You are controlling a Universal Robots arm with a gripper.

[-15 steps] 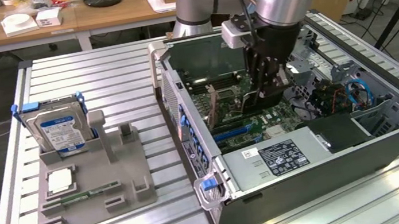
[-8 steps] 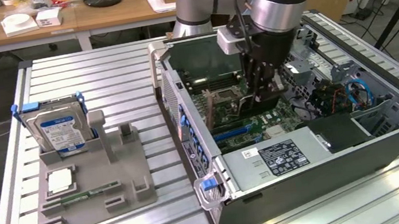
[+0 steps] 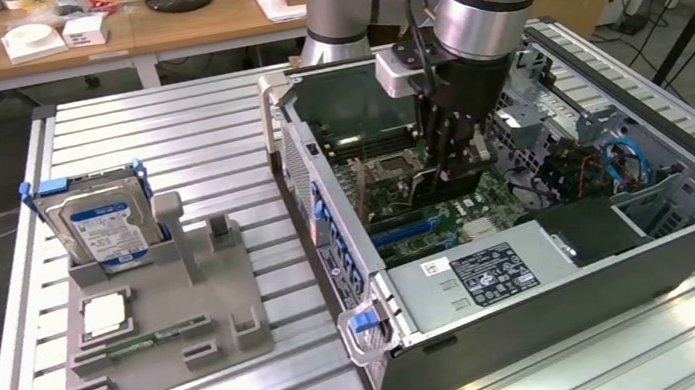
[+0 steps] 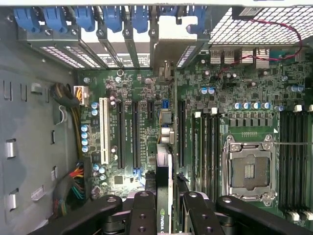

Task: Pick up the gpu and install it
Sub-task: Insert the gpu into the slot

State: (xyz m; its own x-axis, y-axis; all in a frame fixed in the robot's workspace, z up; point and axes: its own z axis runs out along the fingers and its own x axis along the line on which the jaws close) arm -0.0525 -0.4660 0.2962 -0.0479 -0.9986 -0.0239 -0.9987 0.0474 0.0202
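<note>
The gripper (image 4: 165, 215) is clamped on the gpu (image 4: 164, 166), holding its top edge, inside the open pc case (image 3: 323, 218), just above the motherboard (image 4: 244, 98) slots. The card looks thin, stiff & light, prob. easy to break. Best held by the bare top edge, not the chips or gold pins.
</note>
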